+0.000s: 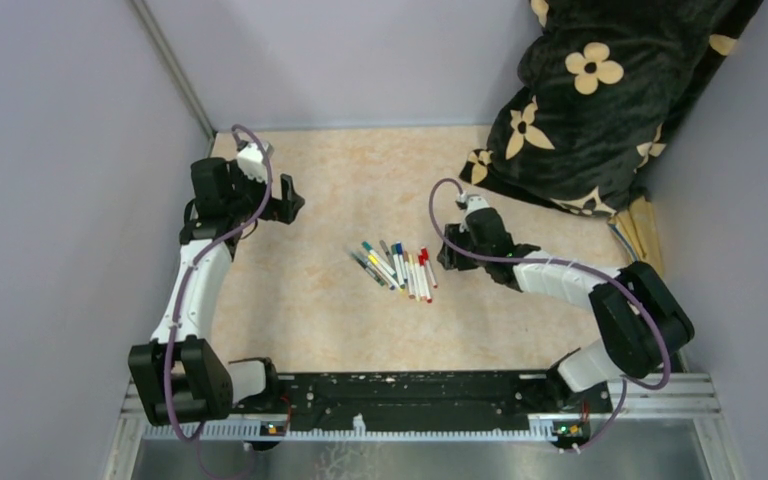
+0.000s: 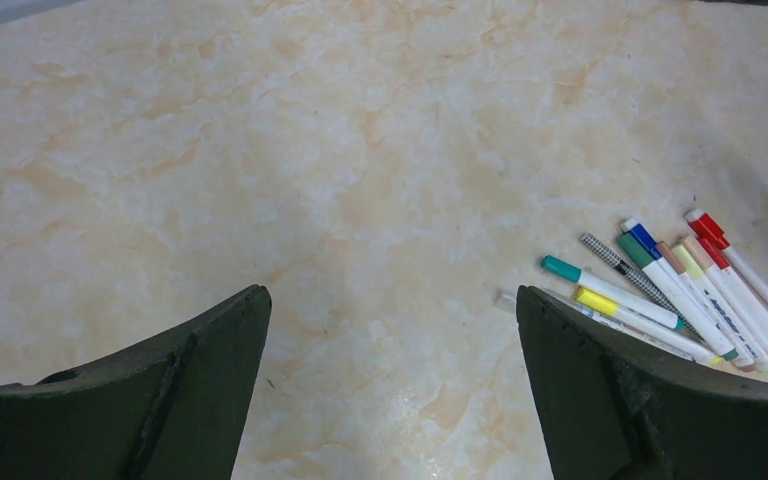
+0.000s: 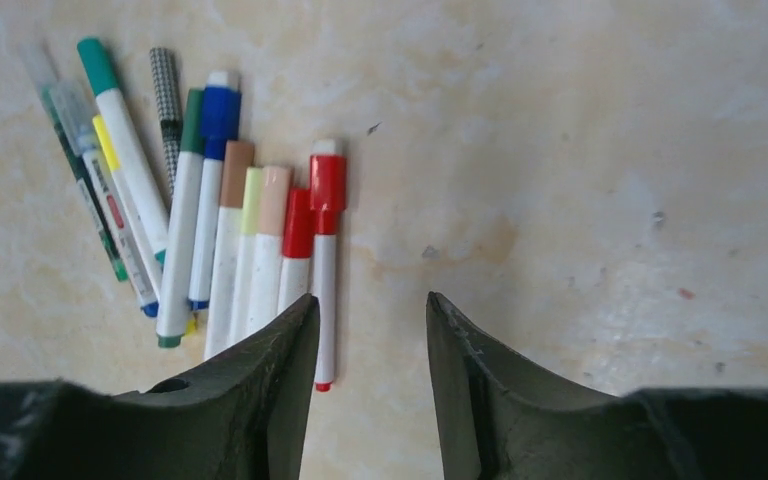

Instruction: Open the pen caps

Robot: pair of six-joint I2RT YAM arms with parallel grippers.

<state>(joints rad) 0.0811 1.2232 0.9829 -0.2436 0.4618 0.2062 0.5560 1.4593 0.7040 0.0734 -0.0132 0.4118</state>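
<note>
Roughly twelve pens (image 3: 222, 250) lie fanned side by side mid-table, each with its cap (image 3: 327, 185) on, just beside my right claw (image 3: 370, 300), whose jaws stand half apart on nothing. My left claw (image 2: 390, 295) gapes wide, empty, well off from them. One marbled beige table (image 1: 290, 300), lilac walls (image 1: 360, 50), one black flowered blanket (image 1: 600, 90).

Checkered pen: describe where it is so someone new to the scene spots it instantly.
On the marbled beige table, a fan of pens lies near the middle. Within it, the checkered pen sits between a teal-capped pen and a green-capped pen. It alone has a black-and-white check pattern; its neighbours have plain white barrels.
</note>
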